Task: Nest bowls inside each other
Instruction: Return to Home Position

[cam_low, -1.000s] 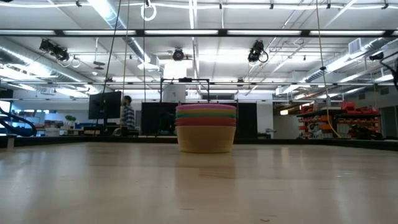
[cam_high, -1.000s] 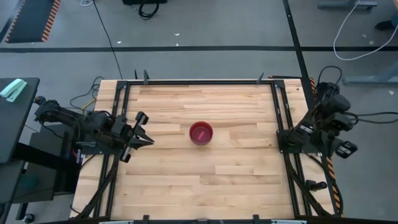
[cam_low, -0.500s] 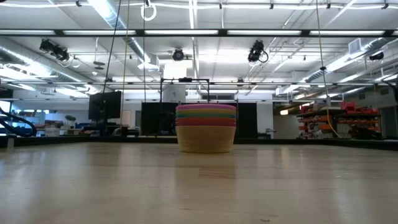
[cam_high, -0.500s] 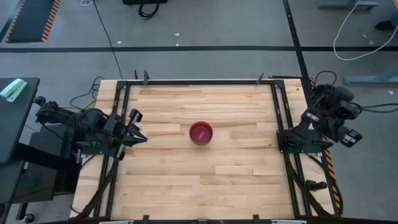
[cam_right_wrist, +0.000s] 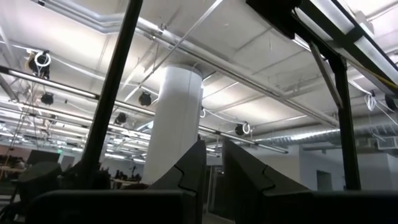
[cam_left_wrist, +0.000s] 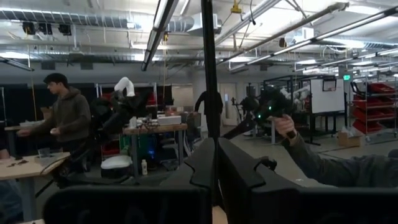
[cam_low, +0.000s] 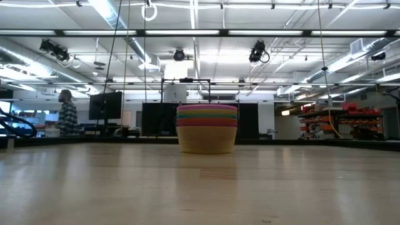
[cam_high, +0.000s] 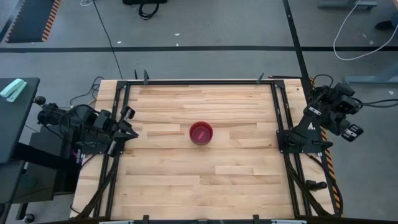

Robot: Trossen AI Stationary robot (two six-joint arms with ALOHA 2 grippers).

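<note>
Evidently the small round plastic bowls (cam_low: 207, 129) stand nested on the wooden worktop (cam_high: 236, 180); left jaws closed empty, right jaws slightly parted, both at its edges; only homing seems left.

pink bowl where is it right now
In the high view the magenta-pink round plastic bowl sits at the centre of the wooden table, topmost of the nested bowl stack.
</note>
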